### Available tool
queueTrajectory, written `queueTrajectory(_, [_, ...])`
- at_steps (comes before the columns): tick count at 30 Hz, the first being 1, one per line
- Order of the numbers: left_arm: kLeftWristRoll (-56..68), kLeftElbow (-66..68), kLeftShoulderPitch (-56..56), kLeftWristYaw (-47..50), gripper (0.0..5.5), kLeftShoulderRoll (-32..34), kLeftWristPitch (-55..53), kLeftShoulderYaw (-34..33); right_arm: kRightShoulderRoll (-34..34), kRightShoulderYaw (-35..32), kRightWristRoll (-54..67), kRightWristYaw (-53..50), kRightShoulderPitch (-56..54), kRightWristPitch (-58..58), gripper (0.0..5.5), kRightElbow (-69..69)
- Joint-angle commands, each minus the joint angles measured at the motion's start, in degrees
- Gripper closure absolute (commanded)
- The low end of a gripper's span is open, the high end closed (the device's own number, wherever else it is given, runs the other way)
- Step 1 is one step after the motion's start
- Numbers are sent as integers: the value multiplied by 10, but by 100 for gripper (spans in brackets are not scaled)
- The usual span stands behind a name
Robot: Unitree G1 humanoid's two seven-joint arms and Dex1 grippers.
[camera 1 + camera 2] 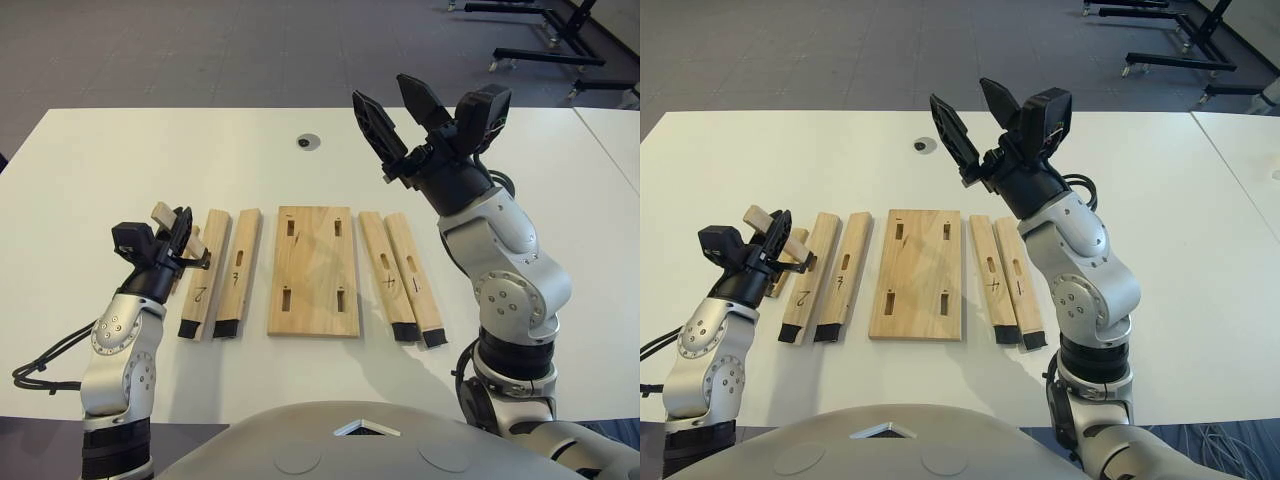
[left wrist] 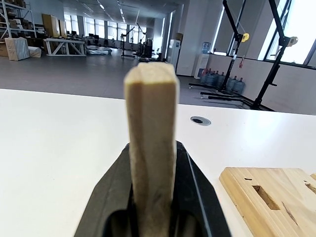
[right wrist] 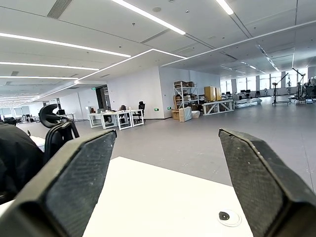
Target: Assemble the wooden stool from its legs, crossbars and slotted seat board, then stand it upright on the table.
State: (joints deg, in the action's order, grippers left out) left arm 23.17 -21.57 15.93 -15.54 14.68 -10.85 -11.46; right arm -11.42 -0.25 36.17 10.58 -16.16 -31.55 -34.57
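The slotted seat board (image 1: pixel 313 270) lies flat mid-table. Two legs (image 1: pixel 222 272) with black feet lie left of it, two more legs (image 1: pixel 402 276) right of it. My left gripper (image 1: pixel 183 236) is shut on a short wooden crossbar (image 2: pixel 151 148), holding it raised above the table beside the leftmost leg. Another crossbar (image 1: pixel 783 262) rests on the table under it, partly hidden. Raised well above the table behind the right legs, my right gripper (image 1: pixel 398 115) is open and holds nothing; its fingers (image 3: pixel 74 190) are spread wide.
A round cable grommet (image 1: pixel 308 142) sits in the white table (image 1: pixel 120 160) behind the seat board. A second table (image 1: pixel 615 135) adjoins at the right. Black metal stands (image 1: pixel 545 45) are on the floor beyond.
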Motion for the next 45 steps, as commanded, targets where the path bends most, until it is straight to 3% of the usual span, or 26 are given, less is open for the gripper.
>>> queueTrajectory(1, [-21,18,-1,2,511,-1,6,1,4,-7,7,6,-6,8,168,-4])
queueTrajectory(19, [-16,-4,2,2,511,-15,-5,17,21,7,1,16,16,33,168,-8])
queueTrajectory(45, [-1,-23,-6,10,511,-16,-8,-18,37,13,-6,8,20,30,168,-17])
